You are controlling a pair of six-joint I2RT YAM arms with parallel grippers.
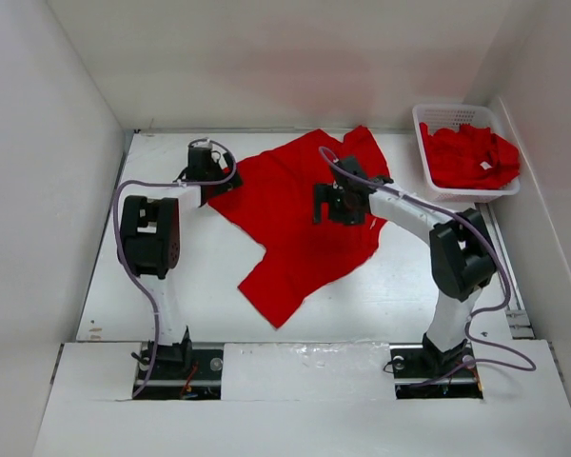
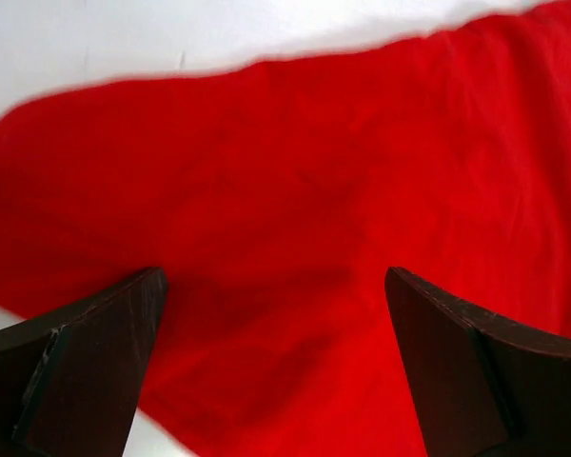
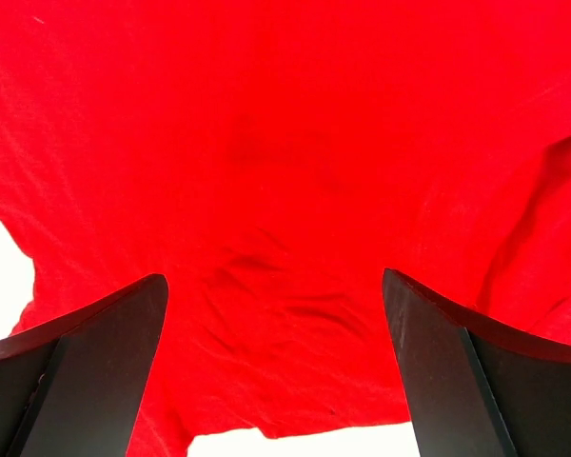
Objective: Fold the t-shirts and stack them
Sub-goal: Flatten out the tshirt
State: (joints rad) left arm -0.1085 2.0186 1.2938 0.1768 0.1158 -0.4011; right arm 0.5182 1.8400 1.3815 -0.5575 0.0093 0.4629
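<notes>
White table (image 1: 381,305), walled on three sides: one red t-shirt (image 1: 285,238) is laid open and rumpled across the middle, reaching from near the front edge toward the far edge. Over its left margin the left gripper (image 2: 274,281) is held with jaws wide, and over its right half the right gripper (image 3: 274,281) likewise, nothing gripped. At the far right corner a white basket (image 1: 422,143) is set, with more red t-shirts (image 1: 466,157) heaped inside.
</notes>
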